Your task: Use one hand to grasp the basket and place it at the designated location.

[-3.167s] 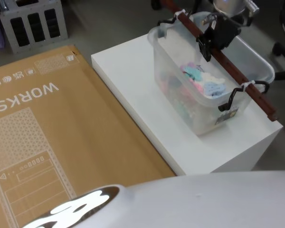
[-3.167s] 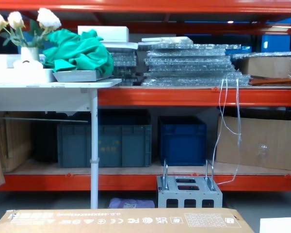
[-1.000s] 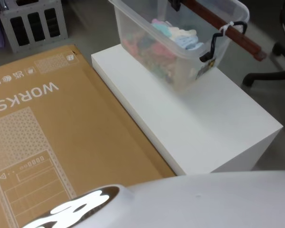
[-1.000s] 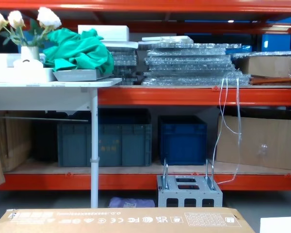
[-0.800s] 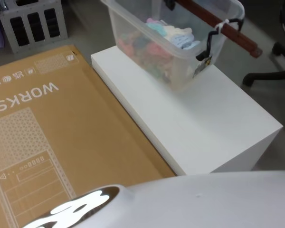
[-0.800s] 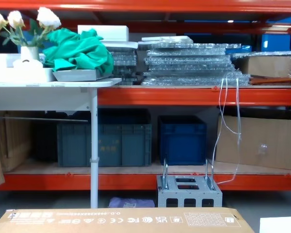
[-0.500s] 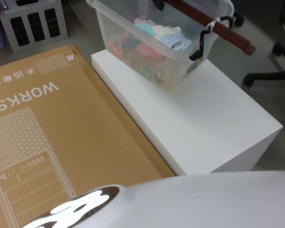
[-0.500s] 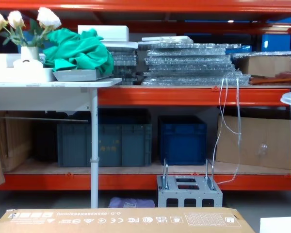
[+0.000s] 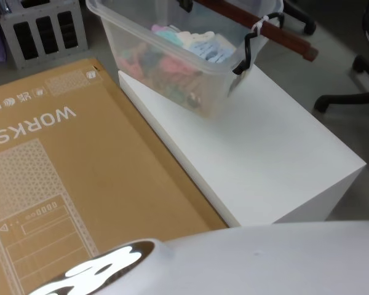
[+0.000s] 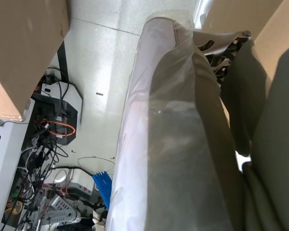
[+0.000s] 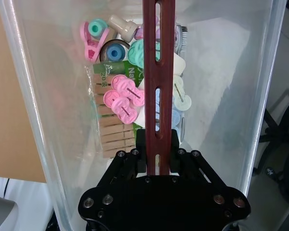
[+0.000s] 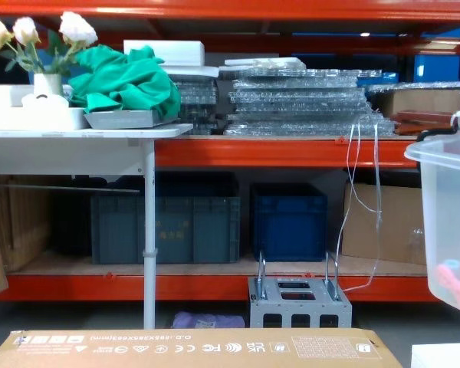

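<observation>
Your right gripper (image 11: 157, 144) is pinching the basket's (image 9: 172, 61) dark red bar handle (image 11: 157, 72), with one finger pressed to each side. The basket hangs above the far left corner of the white block (image 9: 277, 147), clear of its top, with pegs (image 11: 125, 96) inside.

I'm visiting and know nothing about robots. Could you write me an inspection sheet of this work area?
Surface: white block, flat top.
Job's things: clear basket of pegs, hanging above the block's far corner by its red-brown handle.
Clutter: flat cardboard box beside the block.
Grippers: right gripper, jaws shut on the handle.
Cables: white cables dangling from the orange racking.
Surroundings: blue crates, grey metal box.
</observation>
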`<state>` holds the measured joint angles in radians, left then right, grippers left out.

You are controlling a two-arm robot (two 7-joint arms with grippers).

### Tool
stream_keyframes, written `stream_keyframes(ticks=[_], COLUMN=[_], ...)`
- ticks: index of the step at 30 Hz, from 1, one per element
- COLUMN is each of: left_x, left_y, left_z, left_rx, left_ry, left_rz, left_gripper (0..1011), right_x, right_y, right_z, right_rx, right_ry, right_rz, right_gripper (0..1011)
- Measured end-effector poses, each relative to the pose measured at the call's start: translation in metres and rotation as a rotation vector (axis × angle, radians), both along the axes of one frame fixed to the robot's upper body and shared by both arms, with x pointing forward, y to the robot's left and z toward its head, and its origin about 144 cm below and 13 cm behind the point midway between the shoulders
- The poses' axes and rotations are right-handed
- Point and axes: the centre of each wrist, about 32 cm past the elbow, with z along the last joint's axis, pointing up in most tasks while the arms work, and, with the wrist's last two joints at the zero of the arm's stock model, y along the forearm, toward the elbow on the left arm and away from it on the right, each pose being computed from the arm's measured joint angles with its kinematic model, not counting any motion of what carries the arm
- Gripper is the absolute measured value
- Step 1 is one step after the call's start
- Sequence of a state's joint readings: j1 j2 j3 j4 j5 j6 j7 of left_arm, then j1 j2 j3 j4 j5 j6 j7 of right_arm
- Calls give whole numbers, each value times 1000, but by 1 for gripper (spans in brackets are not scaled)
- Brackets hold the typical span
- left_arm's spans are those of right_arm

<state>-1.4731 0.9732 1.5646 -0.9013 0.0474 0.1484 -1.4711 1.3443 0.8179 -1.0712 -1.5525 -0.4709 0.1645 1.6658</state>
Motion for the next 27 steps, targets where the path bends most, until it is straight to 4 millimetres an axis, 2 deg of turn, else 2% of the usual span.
stream_keyframes(ticks=[27], left_x=[0], left_y=[0], left_z=[0], left_rx=[0], left_ry=[0], left_rz=[0], left_gripper=[0], right_x=[9], right_y=[30], right_z=[8], right_rx=[22], right_ry=[20], right_rz=[216], right_gripper=[235])
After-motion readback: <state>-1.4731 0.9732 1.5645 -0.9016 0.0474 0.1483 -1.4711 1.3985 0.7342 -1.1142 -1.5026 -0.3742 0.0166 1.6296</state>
